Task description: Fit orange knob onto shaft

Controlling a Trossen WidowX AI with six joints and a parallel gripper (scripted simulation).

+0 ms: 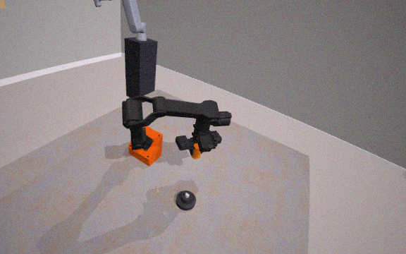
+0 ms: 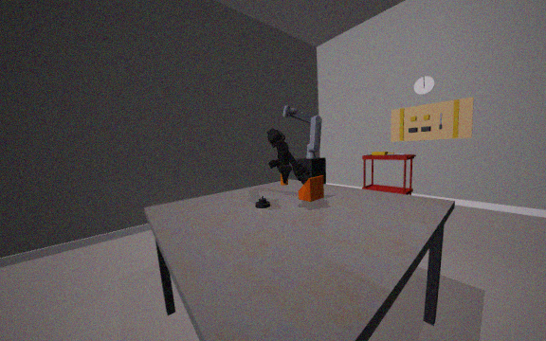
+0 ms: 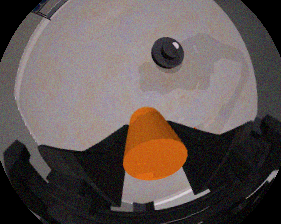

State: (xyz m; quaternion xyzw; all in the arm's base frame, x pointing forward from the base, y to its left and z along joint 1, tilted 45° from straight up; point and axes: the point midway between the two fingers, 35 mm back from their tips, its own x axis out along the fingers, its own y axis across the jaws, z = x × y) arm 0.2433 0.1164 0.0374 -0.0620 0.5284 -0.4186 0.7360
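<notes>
The gripper [image 1: 197, 149] was clamped on the knob [image 1: 196, 152], which hung from the fingers off the table [image 1: 259, 197]. In the wrist view the knob [image 3: 152, 144] sat dead centre between the two dark fingers, its wide end toward the camera. The pedestal [image 1: 185, 200] with its shaft [image 1: 187, 195] stood on the table, well apart from the knob, at about six o'clock from it in the top view and at twelve o'clock in the wrist view [image 3: 168, 51].
</notes>
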